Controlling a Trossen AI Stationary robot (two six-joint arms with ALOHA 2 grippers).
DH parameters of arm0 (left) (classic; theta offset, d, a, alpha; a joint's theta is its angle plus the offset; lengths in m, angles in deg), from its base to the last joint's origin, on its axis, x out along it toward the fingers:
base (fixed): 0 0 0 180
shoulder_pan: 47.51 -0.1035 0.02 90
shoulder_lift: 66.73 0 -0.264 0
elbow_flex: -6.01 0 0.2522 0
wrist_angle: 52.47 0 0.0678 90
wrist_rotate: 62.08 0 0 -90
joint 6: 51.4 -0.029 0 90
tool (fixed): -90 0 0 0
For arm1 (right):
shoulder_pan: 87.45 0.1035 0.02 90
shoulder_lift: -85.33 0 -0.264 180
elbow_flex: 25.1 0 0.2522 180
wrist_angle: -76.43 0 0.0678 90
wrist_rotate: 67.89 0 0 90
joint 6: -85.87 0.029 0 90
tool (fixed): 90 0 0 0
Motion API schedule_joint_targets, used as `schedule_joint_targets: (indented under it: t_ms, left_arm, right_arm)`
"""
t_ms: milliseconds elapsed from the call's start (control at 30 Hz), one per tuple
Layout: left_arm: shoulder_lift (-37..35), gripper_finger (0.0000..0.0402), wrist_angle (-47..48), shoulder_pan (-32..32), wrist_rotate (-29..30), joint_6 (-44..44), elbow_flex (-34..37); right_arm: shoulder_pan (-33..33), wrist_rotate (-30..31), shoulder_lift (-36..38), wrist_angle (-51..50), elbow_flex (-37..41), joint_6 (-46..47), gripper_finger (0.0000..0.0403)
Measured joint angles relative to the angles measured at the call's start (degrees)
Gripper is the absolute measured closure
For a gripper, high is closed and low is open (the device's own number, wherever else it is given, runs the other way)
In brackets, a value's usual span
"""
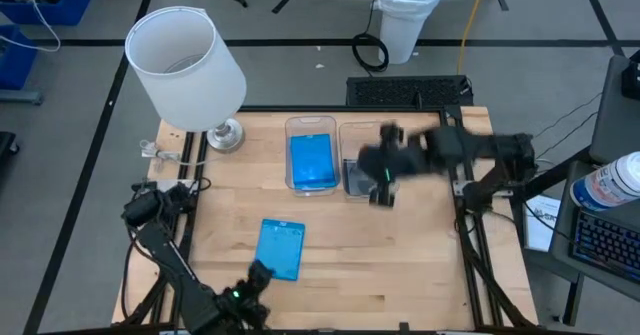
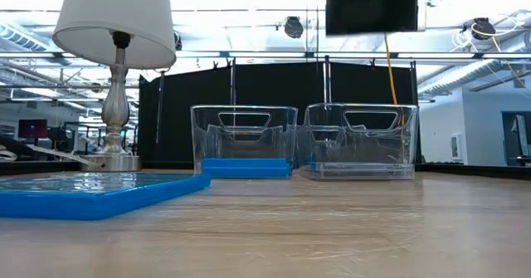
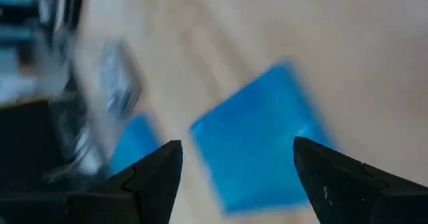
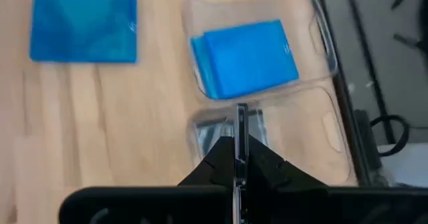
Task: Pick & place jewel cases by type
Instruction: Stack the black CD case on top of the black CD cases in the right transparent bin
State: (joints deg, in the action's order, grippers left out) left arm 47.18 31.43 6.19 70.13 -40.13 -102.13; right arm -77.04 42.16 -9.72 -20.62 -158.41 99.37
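Over the right bin (image 1: 356,135) at the table's far edge, the right gripper (image 4: 239,158) pinches a clear case (image 4: 241,127) edge-on (may catch the rim, tip out). Blue case (image 1: 280,247) lies near the front edge; the left gripper (image 3: 234,177) gapes above it.

Your right gripper (image 1: 383,183) was smeared with motion blur above the right bin (image 1: 352,135), covering most of its contents. Your left gripper (image 1: 258,275) sat near the frame's bottom edge, its arm cut off.
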Motion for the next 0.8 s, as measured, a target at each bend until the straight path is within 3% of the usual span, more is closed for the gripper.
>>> schedule_joint_targets:
  t_ms: [167,333,433,633,800]
  left_arm:
    - [-5.19,0.0117,11.47,-2.51,1.99,9.25,0.03]
    - [-10.73,0.0117,11.70,-3.19,2.02,13.23,0.03]
    - [-12.35,0.0117,11.60,-2.41,2.01,13.25,0.03]
    - [-13.21,0.0117,11.58,-0.75,1.90,14.06,0.03]
    - [-13.21,0.0117,11.42,-0.36,1.90,14.88,0.03]
  right_arm:
    - [-14.74,-15.14,-0.16,0.07,0.02,-13.08,0.0398]
    - [-26.70,-30.29,-0.73,4.82,0.02,-21.77,0.0399]
    - [-31.98,-35.89,-1.54,3.59,0.11,-25.68,0.0399]
    - [-37.58,-45.18,-1.83,8.38,7.48,-31.13,0.0399]
    - [-39.69,-50.49,-1.78,17.28,18.79,-32.78,0.0399]
